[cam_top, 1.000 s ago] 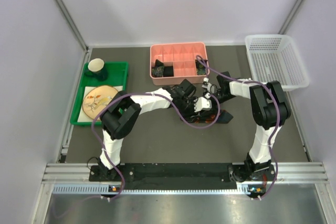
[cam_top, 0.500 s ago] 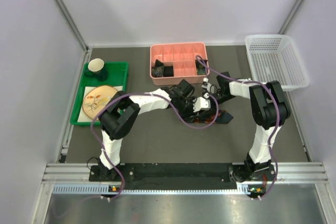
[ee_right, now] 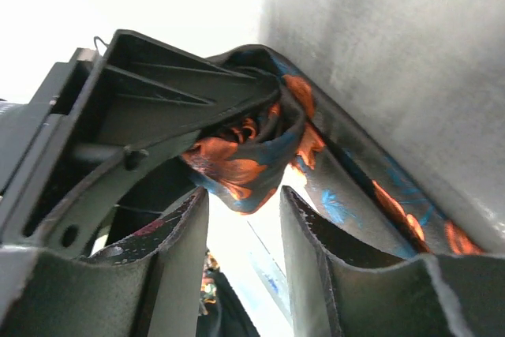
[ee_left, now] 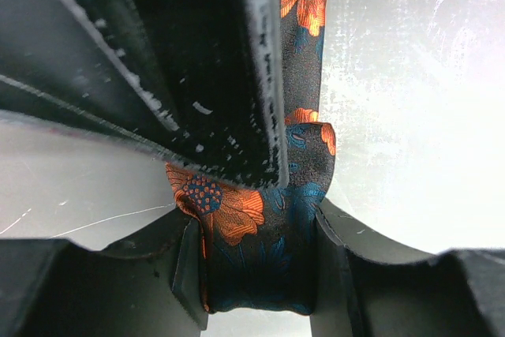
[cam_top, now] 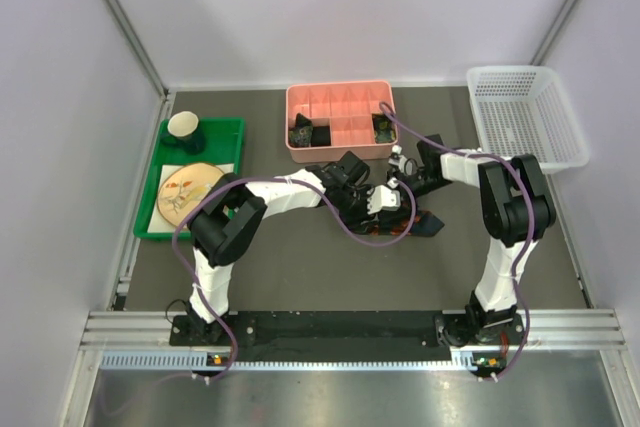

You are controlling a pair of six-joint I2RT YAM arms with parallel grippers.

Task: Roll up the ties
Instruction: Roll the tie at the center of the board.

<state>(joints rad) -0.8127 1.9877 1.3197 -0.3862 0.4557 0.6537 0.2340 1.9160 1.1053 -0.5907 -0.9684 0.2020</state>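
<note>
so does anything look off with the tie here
Yes: the tie, clamped in the left gripper, is a crumpled wad with uneven folds rather than a tidy roll. The right gripper stands open beside the wad, not gripping it.

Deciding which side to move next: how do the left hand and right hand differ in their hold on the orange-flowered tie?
Grip: the left hand is closed on the tie; the right hand is open, not clamping it. Gap: fabric fills the space between the left hand's fingers; light shows between the right hand's, the fold just past their tips. Both are at the same tie, close together.
</note>
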